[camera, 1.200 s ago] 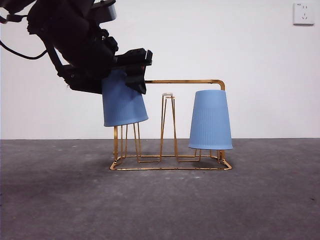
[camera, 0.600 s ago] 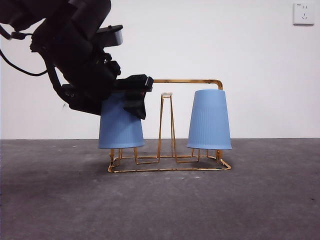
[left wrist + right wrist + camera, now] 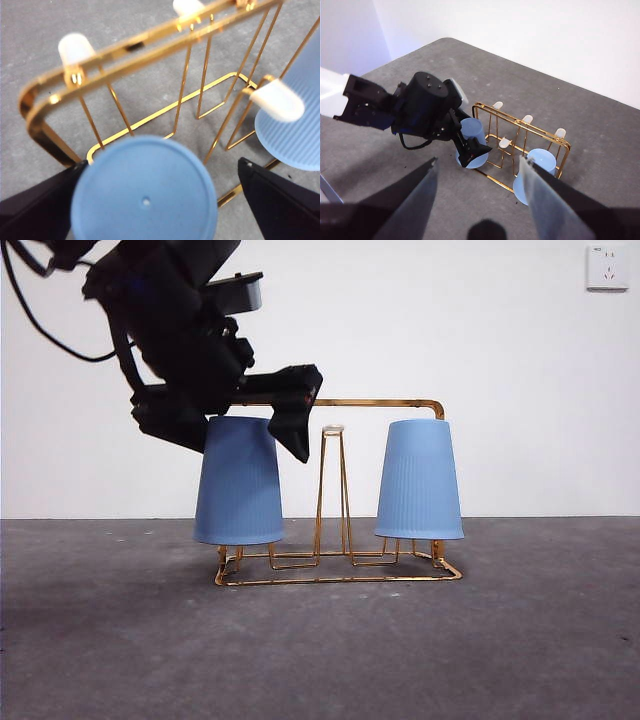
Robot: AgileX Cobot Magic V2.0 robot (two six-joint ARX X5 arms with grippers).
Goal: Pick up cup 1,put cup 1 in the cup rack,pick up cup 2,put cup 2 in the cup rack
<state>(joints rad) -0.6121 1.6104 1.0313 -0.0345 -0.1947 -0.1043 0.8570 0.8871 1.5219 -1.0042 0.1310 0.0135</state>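
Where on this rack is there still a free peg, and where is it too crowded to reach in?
The middle pegs between the two blue cups stand bare. The end under the left gripper is crowded, its open fingers flanking that cup. The right gripper hangs clear, open.

Two light blue cups, the left cup [image 3: 238, 482] plain, the right cup [image 3: 419, 481] finely ribbed. Gold rack [image 3: 340, 567] with pale peg tips. Black claw [image 3: 290, 410]. Dark grey speckled desk [image 3: 320, 650]; white wall [image 3: 500, 360].
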